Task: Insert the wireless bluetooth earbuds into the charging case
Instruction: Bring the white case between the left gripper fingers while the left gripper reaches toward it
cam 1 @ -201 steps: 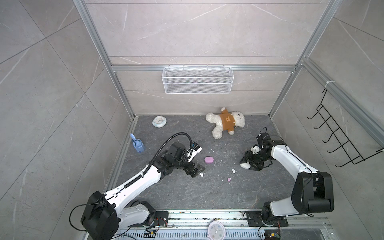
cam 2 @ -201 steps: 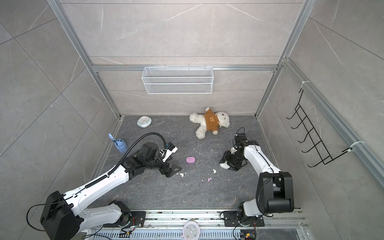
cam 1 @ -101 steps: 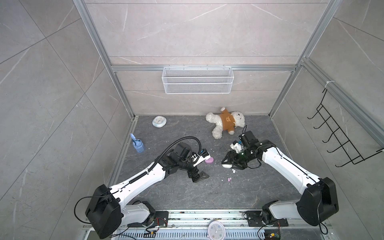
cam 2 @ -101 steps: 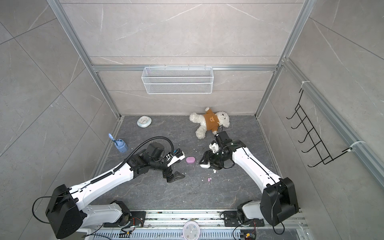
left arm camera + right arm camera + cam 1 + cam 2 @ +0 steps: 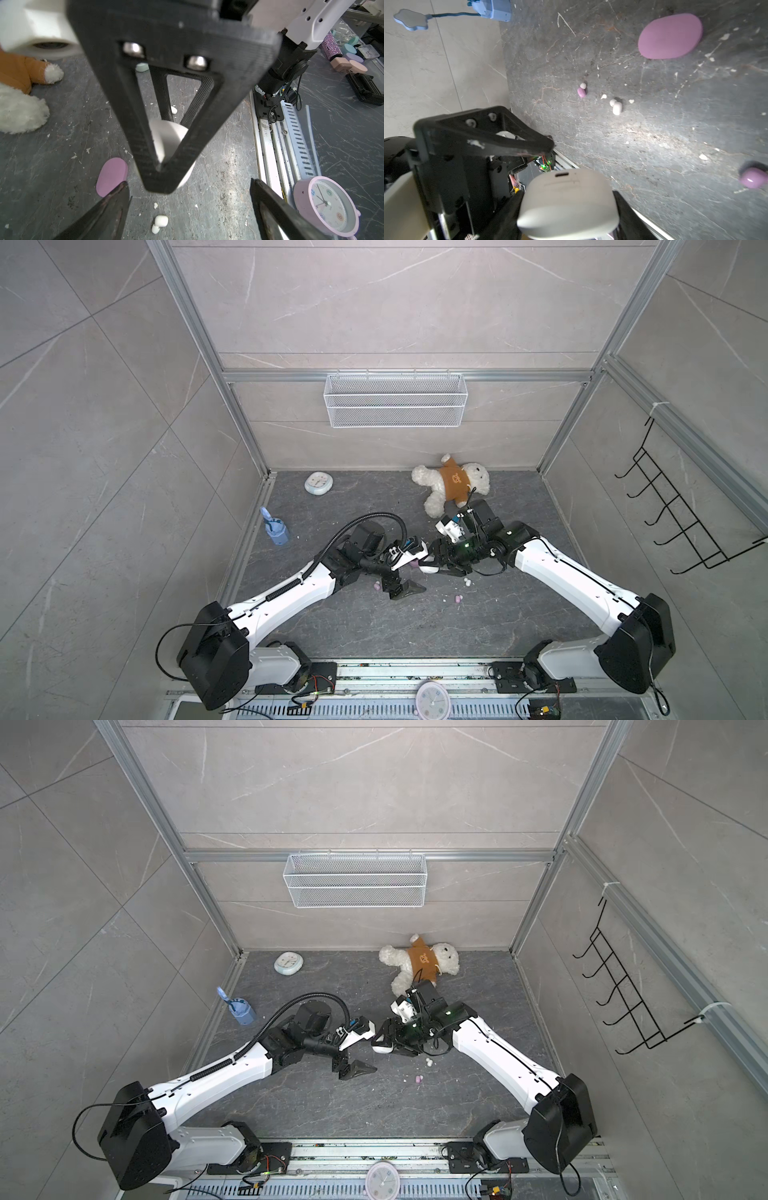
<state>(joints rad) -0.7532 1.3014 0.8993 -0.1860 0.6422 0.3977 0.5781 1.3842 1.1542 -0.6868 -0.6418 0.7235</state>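
We are holding the white charging case [image 5: 569, 199] clamped in the right tool [image 5: 569, 216] over the middle of the counter [image 5: 654, 135]. Its port face is turned toward the wrist, and its long axis seems to us to run from finger to finger. We are not seeing whether its lid is open, but it is clear of the counter. The left tool [image 5: 188, 188] is standing apart with nothing between its fingers, pointing at the case from the left-edge side, so the case is lying straight ahead of it and close. The wireless bluetooth earbuds [image 5: 467, 582] are lying loose on the counter. The white pair is just beside the right tool toward the front edge, a pink bud [image 5: 457, 598] is a little further that way, and another pink bud [image 5: 377, 585] is beside the left arm. A pink case [image 5: 670, 36] is resting flat near the middle. We are judging the left tool to be the free one, and the white pair, though nearer the right arm, to be within its reach across the middle.
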